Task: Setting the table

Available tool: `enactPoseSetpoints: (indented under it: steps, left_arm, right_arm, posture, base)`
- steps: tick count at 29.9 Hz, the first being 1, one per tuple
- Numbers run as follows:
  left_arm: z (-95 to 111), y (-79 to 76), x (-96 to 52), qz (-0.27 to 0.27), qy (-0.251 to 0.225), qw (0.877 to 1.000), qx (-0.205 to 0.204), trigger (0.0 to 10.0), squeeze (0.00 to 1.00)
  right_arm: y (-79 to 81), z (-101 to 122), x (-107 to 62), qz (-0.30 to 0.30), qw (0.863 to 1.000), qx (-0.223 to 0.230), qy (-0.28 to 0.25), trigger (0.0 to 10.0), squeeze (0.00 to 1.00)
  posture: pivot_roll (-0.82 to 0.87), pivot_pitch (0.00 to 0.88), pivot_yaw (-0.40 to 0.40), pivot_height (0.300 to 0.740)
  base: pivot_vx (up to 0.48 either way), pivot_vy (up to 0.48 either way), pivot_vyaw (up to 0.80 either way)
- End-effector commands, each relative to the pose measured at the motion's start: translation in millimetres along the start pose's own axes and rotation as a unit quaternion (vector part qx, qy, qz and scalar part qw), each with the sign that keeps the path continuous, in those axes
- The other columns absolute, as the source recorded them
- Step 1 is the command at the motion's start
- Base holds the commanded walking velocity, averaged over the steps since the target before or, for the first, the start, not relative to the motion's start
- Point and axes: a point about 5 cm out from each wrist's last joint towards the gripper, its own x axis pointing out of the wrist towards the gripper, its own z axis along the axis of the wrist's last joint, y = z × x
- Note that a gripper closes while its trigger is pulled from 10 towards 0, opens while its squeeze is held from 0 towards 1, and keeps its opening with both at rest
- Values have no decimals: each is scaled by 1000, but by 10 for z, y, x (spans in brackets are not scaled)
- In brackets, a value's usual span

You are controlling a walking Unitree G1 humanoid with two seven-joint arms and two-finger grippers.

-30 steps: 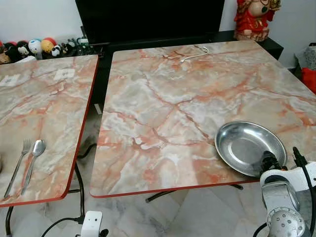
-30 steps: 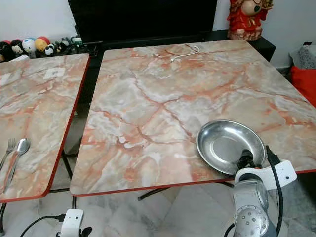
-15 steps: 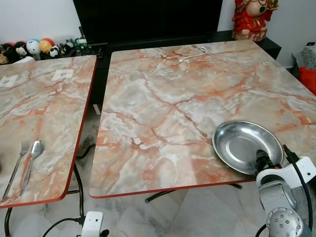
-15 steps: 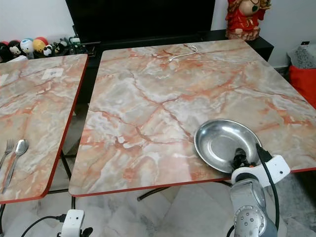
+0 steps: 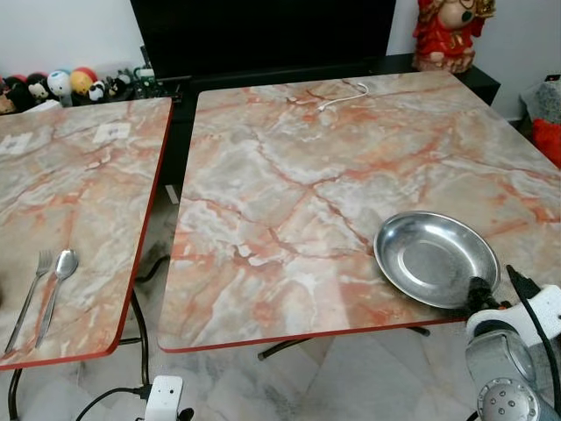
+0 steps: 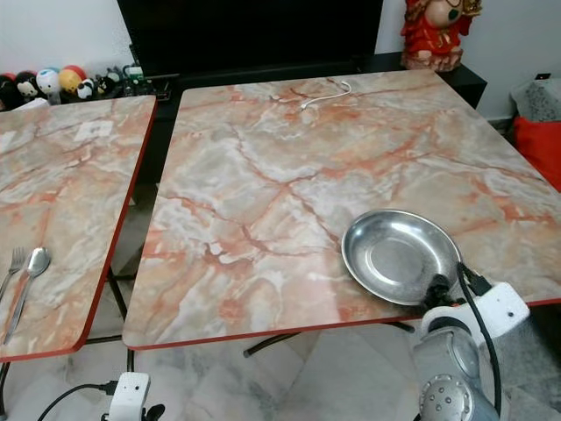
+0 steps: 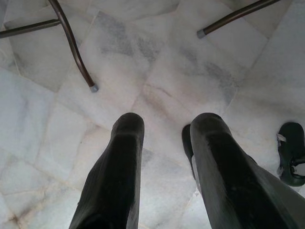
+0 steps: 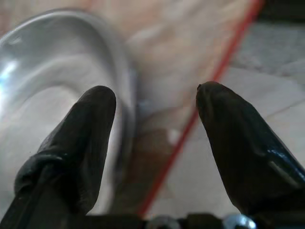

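Observation:
A round steel plate (image 5: 436, 259) lies on the right marble table (image 5: 289, 184), near its front right edge. My right gripper (image 5: 482, 294) is at the plate's near rim, open, with nothing between its fingers; in the right wrist view the right gripper (image 8: 155, 93) has one finger over the plate's rim (image 8: 126, 86) and the other over the table's red edge. A fork (image 5: 31, 294) and a spoon (image 5: 60, 281) lie side by side at the front of the left table (image 5: 79, 202). My left gripper (image 7: 169, 121) hangs open over the marble floor.
A narrow gap (image 5: 171, 175) parts the two tables. A white cable (image 5: 344, 95) lies at the right table's far side, by a red figurine (image 5: 447, 31). Small toys (image 5: 61, 83) line the back left. Table legs (image 7: 71, 43) and a sandal (image 7: 291, 152) are on the floor.
My right gripper has drawn back from over the plate's inside to its near rim, toward the table's edge. The plate now lies slightly further left.

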Motion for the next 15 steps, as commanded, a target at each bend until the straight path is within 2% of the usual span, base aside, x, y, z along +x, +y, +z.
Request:
enactPoseSetpoints:
  steps: [1,3,5,8,9,10,13,15]
  left_arm:
    - [-82,24,-18,3,20,1000,13,10000,0]
    - [-81,23,-18,4,20,1000,14,10000,0]
    - [-83,23,-18,4,20,1000,14,10000,0]
    - [-85,22,-19,4,20,1000,14,10000,0]
    - [-88,19,-19,4,21,1000,14,10000,0]
    - [-92,20,-21,4,22,1000,15,10000,0]
    - [-100,23,-23,4,23,1000,17,10000,0]
    - [-104,31,-25,5,24,1000,18,10000,0]
  right_arm:
    - [-35,32,-24,-15,1000,-2,-13,10000,0]
    - [-57,50,-19,-23,999,-2,-24,10000,0]
    - [-36,125,-24,-9,998,-5,-59,10000,0]
    - [-20,145,-28,-2,998,-8,-69,10000,0]
    - [38,207,-36,27,990,-74,-115,10000,0]
    - [146,236,-37,70,980,-117,-147,10000,0]
    - [284,255,-31,114,970,-139,-166,10000,0]
    - [419,275,-35,153,964,-135,-172,10000,0]
  posture:
    - [-125,67,32,740]
    - [-125,67,33,740]
    - [-128,68,32,740]
    - [-129,68,31,740]
    - [-125,70,35,740]
    - [-129,71,39,740]
    - [-131,72,42,740]
    - [-132,71,41,740]
  base:
    - [0,0,0]
    - [0,0,0]
    - [0,0,0]
    - [0,0,0]
    - [0,0,0]
    - [0,0,0]
    - [0,0,0]
    - [0,0,0]
